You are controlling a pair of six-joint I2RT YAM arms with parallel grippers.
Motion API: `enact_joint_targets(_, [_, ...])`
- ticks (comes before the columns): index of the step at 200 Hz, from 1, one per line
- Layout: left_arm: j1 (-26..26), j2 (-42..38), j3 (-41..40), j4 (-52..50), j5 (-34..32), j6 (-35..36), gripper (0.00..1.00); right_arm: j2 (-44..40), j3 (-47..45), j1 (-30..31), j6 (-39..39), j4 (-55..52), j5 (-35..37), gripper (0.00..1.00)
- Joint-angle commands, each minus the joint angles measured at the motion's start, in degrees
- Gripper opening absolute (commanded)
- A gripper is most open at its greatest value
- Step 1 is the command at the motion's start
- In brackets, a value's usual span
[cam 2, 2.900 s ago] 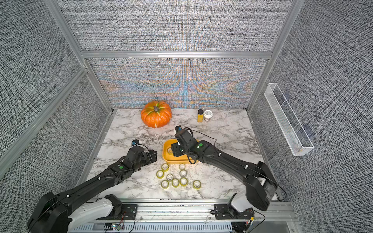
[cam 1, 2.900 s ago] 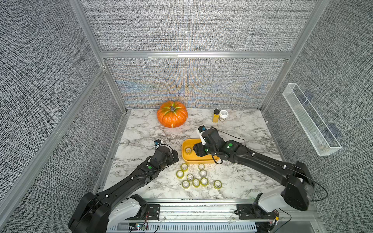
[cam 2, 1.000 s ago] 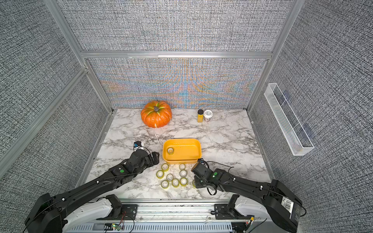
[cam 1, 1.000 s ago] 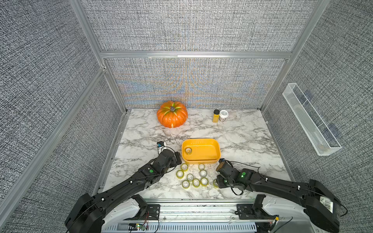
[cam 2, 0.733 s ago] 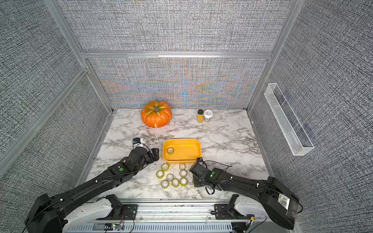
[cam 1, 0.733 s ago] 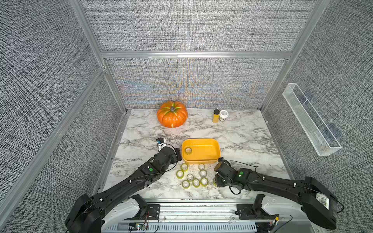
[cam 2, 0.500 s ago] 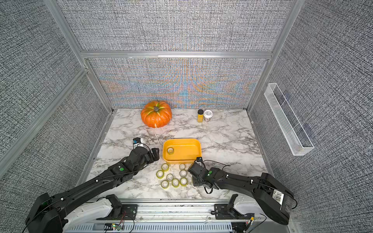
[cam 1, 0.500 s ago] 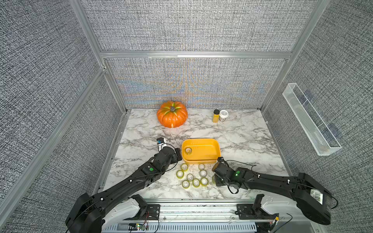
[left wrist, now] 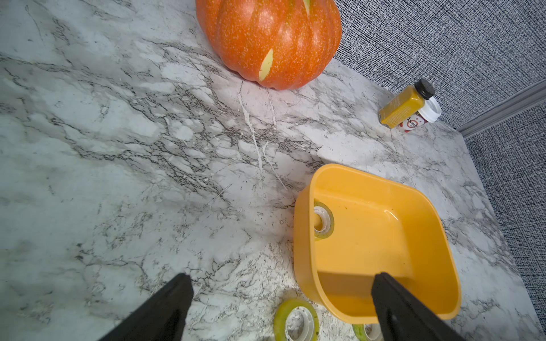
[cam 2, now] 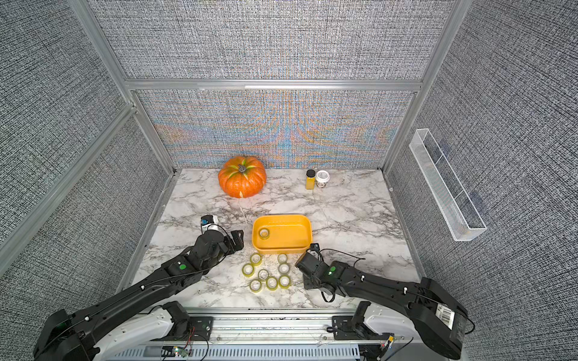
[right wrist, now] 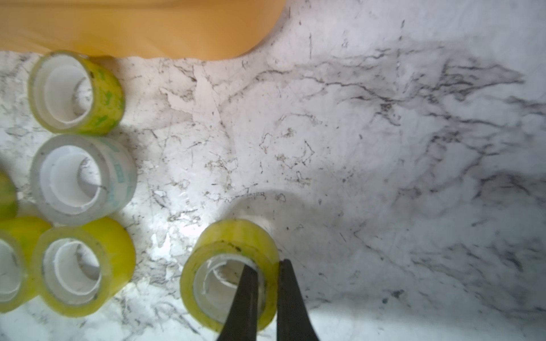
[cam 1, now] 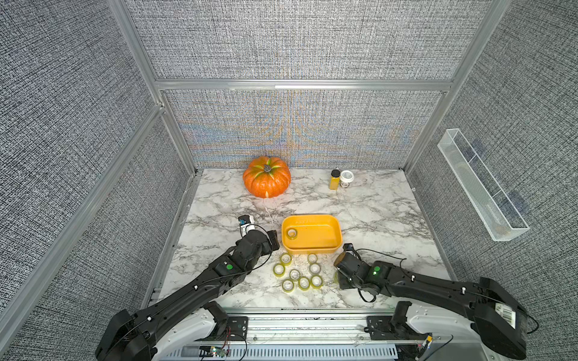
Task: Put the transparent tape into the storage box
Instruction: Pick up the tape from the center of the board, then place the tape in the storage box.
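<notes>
Right wrist view, close on one roll of transparent tape (right wrist: pixel 233 236). It is a glossy ring with a yellow-green tint and a pale white core, lying flat with its hole up. I read the right jaws as almost fully closed, pinching this roll's wall. One finger is down inside the core and the other is pressed against the outside. I cannot tell whether the roll is clear of the tabletop (right wrist: pixel 354 147).

Same view: three more whole rolls lie apart from the pinched one. The middle roll (right wrist: pixel 82 177) looks clearer and whiter than the rest. The orange-yellow wall of the storage box (right wrist: pixel 133 26) runs along the frame edge, just beyond them.

Both top views: I count eight loose rolls (cam 1: pixel 294 274) lying flat in a cluster on the tabletop. They sit just in front of the storage box, between the two arms. The pinched roll is at the cluster's right side, mostly hidden under the right wrist. One boxed roll (cam 2: pixel 264 233) lies flat inside the box at its left end, close to the wall.

Left wrist view: the left jaws stand wide apart and hold nothing. They hover over the tabletop just beside the box's left end. One finger crosses in front of the box's near corner.
</notes>
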Motion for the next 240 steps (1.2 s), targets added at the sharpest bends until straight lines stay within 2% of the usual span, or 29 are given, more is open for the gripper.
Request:
enact_joint_targets(1, [-0.05,-0.42,0.20,-0.36,-1.13,0.40,1.00,-1.65,0.85,-0.04,-0.56,-1.09,1.05,0.03])
enact_joint_targets(77, [-0.04,-2.05,-0.72,-0.09,-3.34,0.92,1.00,-4.57,9.40,-0.84,-3.22,-5.06,3.12,0.00])
enact_joint_targets(121, [0.13,-1.02,1.14,1.51,-1.44,3.37,1.00,-4.02,15.48,-3.52,-9.35,0.04,2.63,0.00])
enact_joint_targets(151, [0.63,4.13,5.16,3.83,1.34,5.17,1.00,2.00,21.92,-8.10,-15.46,2.91,-0.41,0.00])
enact_joint_targets(193, [1.23,11.62,10.35,3.49,4.03,4.33,1.00,13.87,29.80,-12.59,-19.68,5.54,-6.11,0.00])
enact_joint_targets(240, [2.03,10.04,7.99,3.13,3.93,3.39,1.00,24.30,35.06,-13.40,-21.05,6.17,-7.80,0.00])
